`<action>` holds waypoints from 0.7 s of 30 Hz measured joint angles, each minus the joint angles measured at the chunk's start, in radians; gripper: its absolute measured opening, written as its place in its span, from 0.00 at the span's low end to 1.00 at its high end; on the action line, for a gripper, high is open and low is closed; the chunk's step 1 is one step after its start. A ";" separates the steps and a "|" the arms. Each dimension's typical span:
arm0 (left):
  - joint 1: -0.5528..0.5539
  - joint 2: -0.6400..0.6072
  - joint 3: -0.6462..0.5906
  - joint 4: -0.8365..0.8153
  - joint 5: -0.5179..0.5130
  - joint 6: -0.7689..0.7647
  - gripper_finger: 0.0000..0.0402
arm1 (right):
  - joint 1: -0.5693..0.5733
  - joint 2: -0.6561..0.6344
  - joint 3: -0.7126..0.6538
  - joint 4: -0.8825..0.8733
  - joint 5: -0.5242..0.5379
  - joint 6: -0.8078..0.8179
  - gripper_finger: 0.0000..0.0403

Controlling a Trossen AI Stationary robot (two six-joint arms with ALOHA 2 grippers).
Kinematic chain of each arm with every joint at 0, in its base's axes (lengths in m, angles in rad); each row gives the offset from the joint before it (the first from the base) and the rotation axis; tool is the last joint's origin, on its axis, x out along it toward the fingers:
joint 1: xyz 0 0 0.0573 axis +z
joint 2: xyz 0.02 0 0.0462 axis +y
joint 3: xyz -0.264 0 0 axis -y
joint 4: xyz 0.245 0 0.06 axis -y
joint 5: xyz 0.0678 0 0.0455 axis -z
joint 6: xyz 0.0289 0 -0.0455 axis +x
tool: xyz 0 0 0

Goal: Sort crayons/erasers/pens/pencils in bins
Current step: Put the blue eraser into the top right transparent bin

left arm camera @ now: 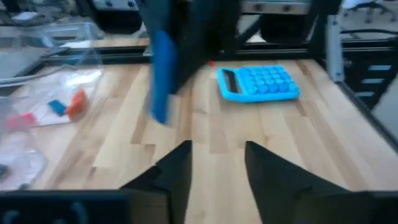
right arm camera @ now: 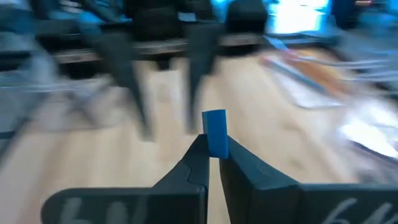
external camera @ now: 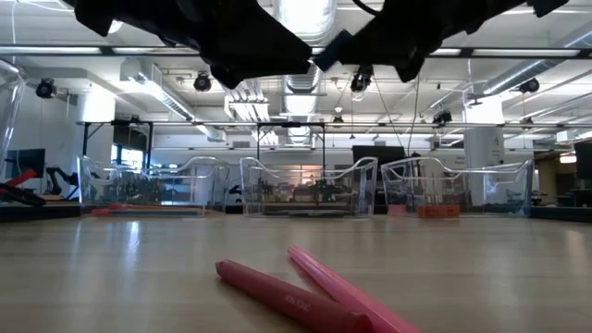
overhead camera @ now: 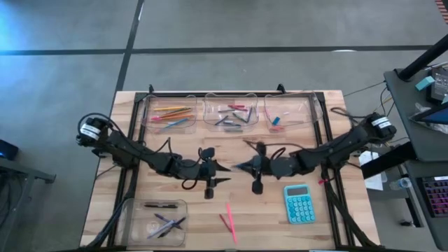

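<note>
Right now I see, nearest to the low camera, a pink pencil and a shorter red crayon lying close together on the pale wooden table (overhead camera: pixel 273 217); they look smooth and slightly glossy. At the near left corner stands one clear bin (overhead camera: pixel 154 221) with rounded corners, and inside it lie slim dark pens (overhead camera: pixel 168 224), their ends hard to tell apart. To the right sits the teal calculator (overhead camera: pixel 298 203), a flat plastic rectangle with rows of small keys.

Over the middle of the table both arms meet. My right gripper (right arm camera: pixel 212 155) is closed on a flat bright blue eraser (right arm camera: pixel 215 132), whose square upper end sticks out above the fingertips. My left gripper (left arm camera: pixel 214 158) faces it with its dark tapered fingers standing a narrow way apart and nothing between them. The eraser shows in the left wrist view only as a blurred blue strip, and from above I cannot make it out at all between the dark grippers.

At the far edge three more clear bins stand in a row: the left one (overhead camera: pixel 170 112) with long thin pencils, the middle one (overhead camera: pixel 232 113) with short crayons (overhead camera: pixel 231 117), the right one (overhead camera: pixel 290 112) with small blue and pink erasers (overhead camera: pixel 277 120). In the low view their contents are mostly unclear behind the shiny walls.
</note>
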 joint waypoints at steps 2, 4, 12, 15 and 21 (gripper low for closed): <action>-0.001 -0.002 0.000 0.000 -0.039 0.000 0.37 | -0.013 -0.044 -0.001 -0.094 0.068 0.017 0.04; 0.000 -0.003 0.000 0.001 -0.061 0.000 0.42 | -0.033 -0.092 -0.013 -0.156 0.111 0.040 0.04; -0.001 -0.003 -0.001 0.003 -0.065 -0.001 0.47 | -0.159 -0.351 -0.245 -0.182 0.304 0.107 0.03; -0.001 -0.003 -0.001 0.006 -0.066 -0.001 0.47 | -0.219 -0.476 -0.348 -0.186 0.362 0.107 0.03; 0.000 -0.003 -0.002 0.013 -0.066 0.000 0.47 | -0.341 -0.727 -0.498 -0.181 0.395 0.110 0.04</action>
